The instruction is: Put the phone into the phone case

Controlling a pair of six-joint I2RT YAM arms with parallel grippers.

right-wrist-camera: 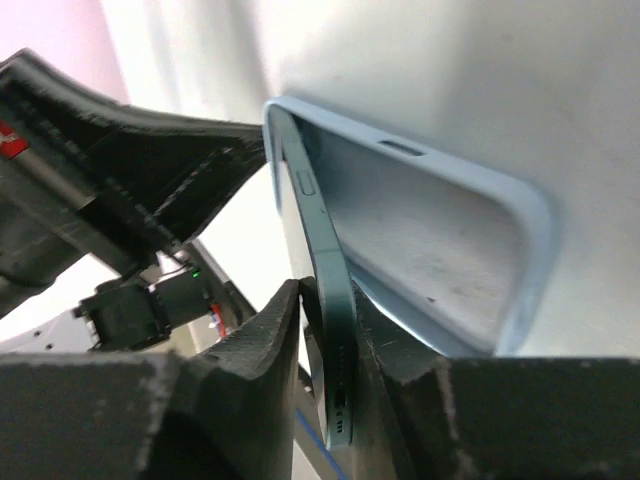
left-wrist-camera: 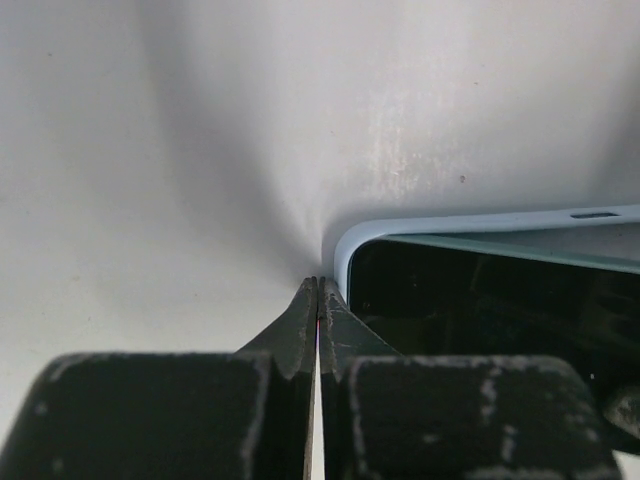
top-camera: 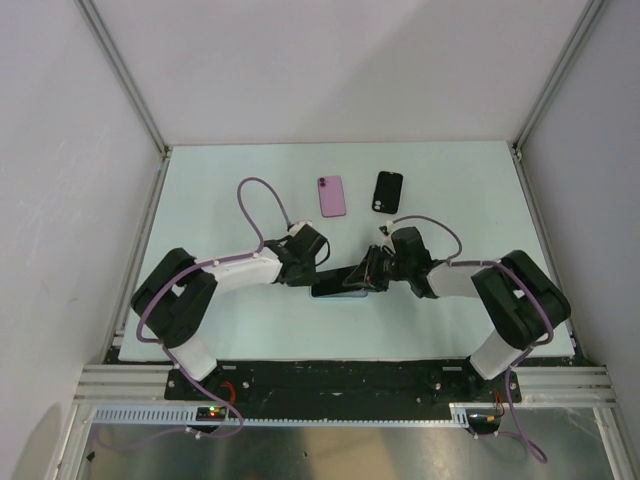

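Phone (right-wrist-camera: 325, 290): teal, on edge. Its far end is tucked into the far corner of the case (right-wrist-camera: 450, 230) and its near end is raised at a tilt, so it is not yet seated. The case is light blue and lies open side up on the table (top-camera: 450, 200), between the two arms.

Right gripper (right-wrist-camera: 325, 335): your fingers pinch the phone's raised end across its thickness.
Left gripper (left-wrist-camera: 317, 300): fingers pressed together with nothing between them, tips against the case's corner rim. You seem to be using it as a brace.

Risks, as judged from here:
- If you press down while the phone is skewed, its edge may ride onto the rim instead of snapping under it.
- The brace is a narrow point on a rounded corner. If it slips off, the case can slide or spin on the table.
- If you let go before the near end is in, the tucked end may spring back out.
- A hard pinch may trip a side button.

Pink item (top-camera: 332, 196) and black item (top-camera: 388, 191) lie well apart at the back, out of the way.
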